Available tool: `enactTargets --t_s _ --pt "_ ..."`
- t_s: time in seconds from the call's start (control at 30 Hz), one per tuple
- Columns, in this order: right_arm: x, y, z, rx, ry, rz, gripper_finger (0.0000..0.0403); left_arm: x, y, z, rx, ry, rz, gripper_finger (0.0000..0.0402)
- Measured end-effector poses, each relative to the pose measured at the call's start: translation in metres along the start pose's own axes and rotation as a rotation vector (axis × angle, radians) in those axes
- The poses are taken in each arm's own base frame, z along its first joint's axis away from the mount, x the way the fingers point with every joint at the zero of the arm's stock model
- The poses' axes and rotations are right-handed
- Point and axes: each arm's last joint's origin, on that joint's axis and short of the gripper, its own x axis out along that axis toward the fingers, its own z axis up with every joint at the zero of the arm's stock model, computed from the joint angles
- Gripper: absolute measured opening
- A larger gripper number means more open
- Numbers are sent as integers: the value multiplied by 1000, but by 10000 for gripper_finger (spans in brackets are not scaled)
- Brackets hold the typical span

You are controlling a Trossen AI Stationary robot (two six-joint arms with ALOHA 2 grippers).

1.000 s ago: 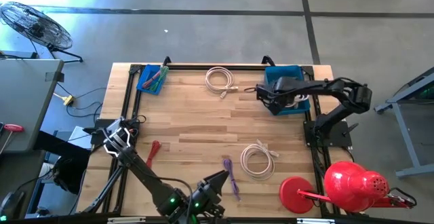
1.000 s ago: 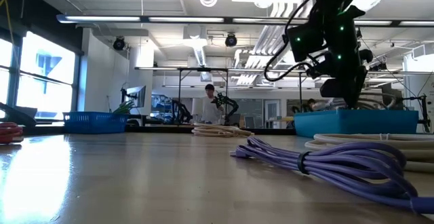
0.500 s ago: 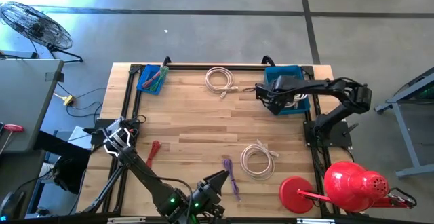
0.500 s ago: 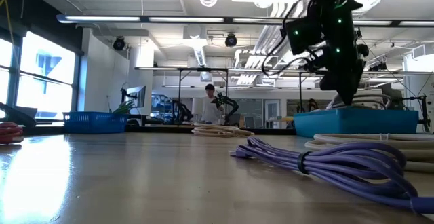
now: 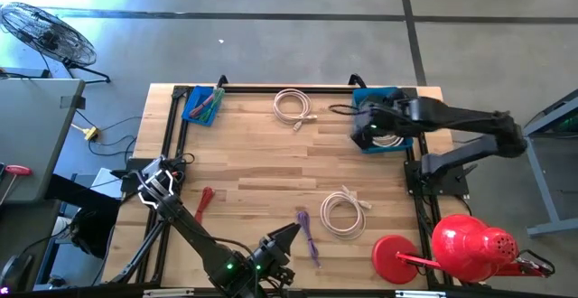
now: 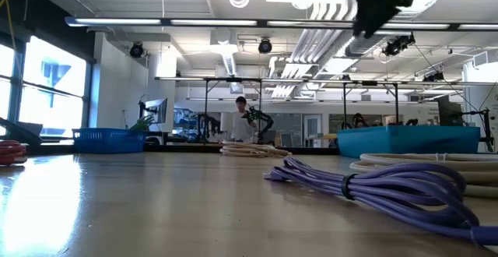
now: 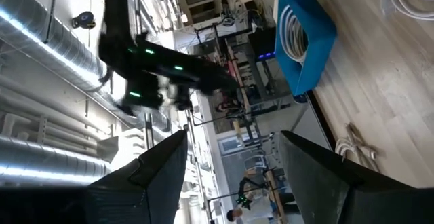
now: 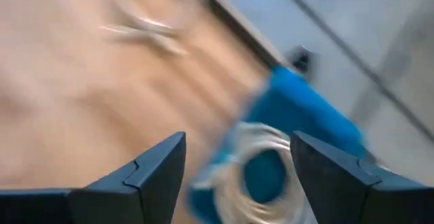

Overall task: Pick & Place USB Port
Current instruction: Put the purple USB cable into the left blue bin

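The right end effector [image 5: 361,132] hangs above the bench-side edge of the blue plastic bin [image 5: 397,144] at the far right corner of the light wooden bench [image 5: 262,167], its two dark fingers [image 8: 154,176] spread apart and empty. A coiled white USB cable [image 8: 261,166] lies inside that bin, directly beneath the spread fingers in the right wrist view. A second white cable coil [image 5: 293,107] rests on the bench near the far edge, and a third white coil [image 5: 344,212] lies toward the near edge, just beside a bundled purple cable [image 5: 309,234]. A smaller blue tray [image 5: 202,106] sits at the far left corner. The left end effector [image 5: 287,237] waits at the near edge, just beside the purple bundle, fingers parted and holding nothing.
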Motion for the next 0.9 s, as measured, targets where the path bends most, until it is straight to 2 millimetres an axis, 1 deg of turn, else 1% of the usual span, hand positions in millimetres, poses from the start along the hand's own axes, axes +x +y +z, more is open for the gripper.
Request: enactTargets --t_s 0.1,0.23,0.3,0.4,0.47,0.53,0.63,0.7,0.77,0.9 --pt "-24 11 -2 -48 -86 318 257 0 -1 -1 -4 0 1 227" --pt "-46 33 -10 -133 -201 786 257 -3 -1 0 -2 -6 2 227" --pt "-53 45 -15 -170 -272 946 257 -4 -1 -1 2 -8 3 227" --pt "-58 63 -27 -215 -349 1111 257 -9 -1 0 24 -19 5 227" --pt "-55 74 -38 -246 -357 1166 257 -13 -1 0 57 -26 7 227" --pt "-47 84 -53 -281 -330 1185 257 -19 0 -1 82 -39 10 227" --pt "-34 94 -73 -315 -298 1174 257 -24 12 -9 74 -52 10 227" --pt "-28 99 -84 -331 -301 1168 257 -27 27 -20 42 -61 11 227" --pt "-24 103 -92 -335 -317 1160 257 -26 43 -33 3 -58 11 227" --pt "-21 107 -99 -329 -389 1169 257 -20 84 -71 -108 -50 6 227"
